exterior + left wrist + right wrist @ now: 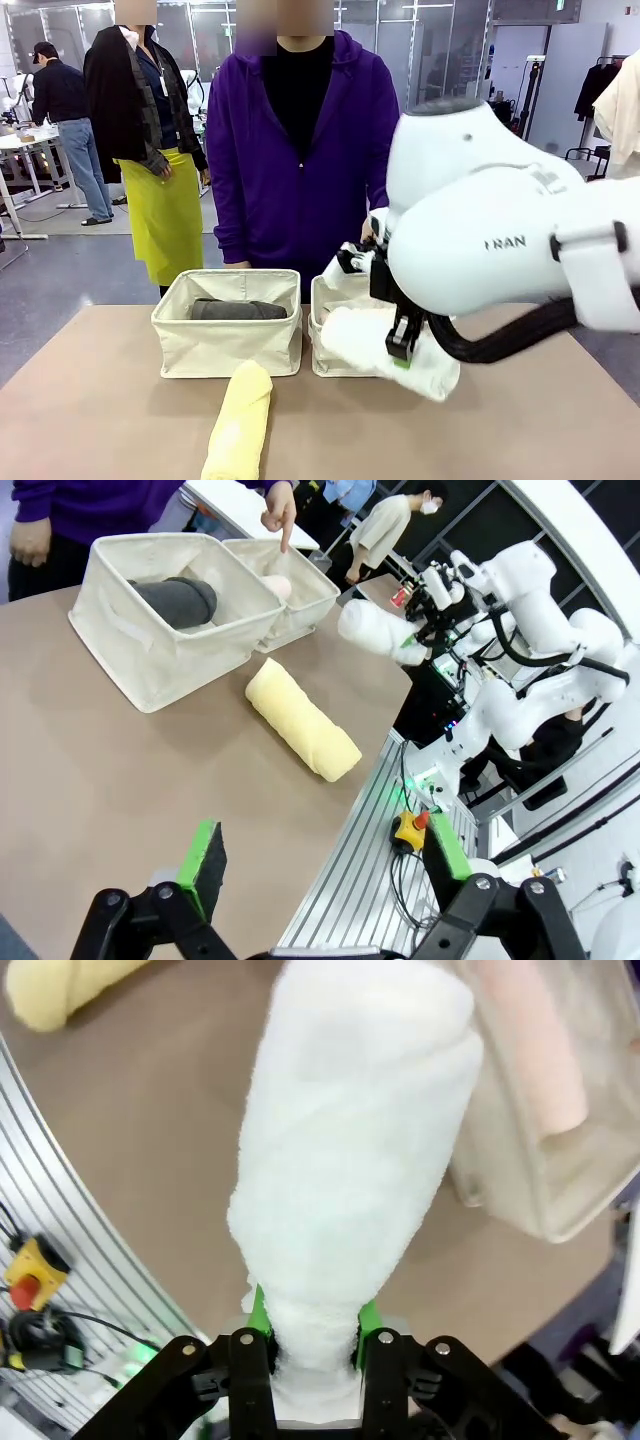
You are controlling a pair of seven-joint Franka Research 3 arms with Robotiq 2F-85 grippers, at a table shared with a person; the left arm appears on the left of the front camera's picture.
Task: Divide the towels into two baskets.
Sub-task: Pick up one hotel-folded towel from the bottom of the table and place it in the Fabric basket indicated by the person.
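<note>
My right gripper (403, 352) (312, 1325) is shut on one end of the white towel (385, 345) (350, 1160) (372, 630), held tilted above the table just in front of the right basket (335, 290) (560, 1195). A pale pink towel (530, 1050) (277, 584) lies inside that basket. The left basket (225, 350) (150, 660) holds the dark grey towel (238, 309) (175, 598). The pale yellow towel (240, 420) (300, 720) lies on the table in front of the left basket. My left gripper (325, 855) hangs open and empty, well back from the baskets.
A person in a purple hoodie stands behind the baskets, and a hand (283, 510) points down at the right basket's far rim. The tan table (100, 400) has bare room left of the yellow towel. The table's metal edge (370, 840) carries cables and a yellow stop button (30, 1275).
</note>
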